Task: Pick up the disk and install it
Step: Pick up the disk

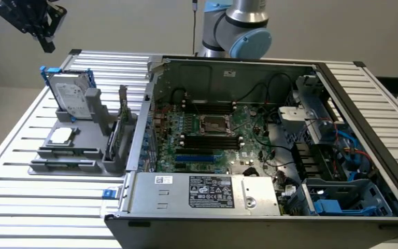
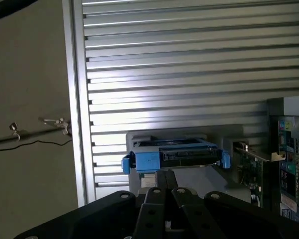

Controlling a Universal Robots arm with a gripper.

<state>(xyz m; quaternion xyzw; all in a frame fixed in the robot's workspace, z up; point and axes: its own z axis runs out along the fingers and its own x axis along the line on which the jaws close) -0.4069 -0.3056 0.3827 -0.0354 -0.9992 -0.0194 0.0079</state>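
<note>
The disk (image 1: 71, 97), a silver-grey drive with a white label in a blue frame, stands upright in a grey holder (image 1: 81, 150) at the exterior view's left. My black gripper (image 1: 48, 47) hangs well above it and holds nothing. From the wrist view I look down on the disk's top edge (image 2: 175, 156) with its blue clips. My gripper (image 2: 165, 185) is shut there, the two fingers pressed together well above the disk and off to one side.
An open computer case (image 1: 268, 155) with motherboard, cables and a blue-trimmed bay (image 1: 341, 199) takes up the exterior view's middle and right. A small square chip (image 1: 61, 136) and an upright card (image 1: 124, 111) also sit in the holder. The slatted metal table (image 1: 40, 207) surrounds them.
</note>
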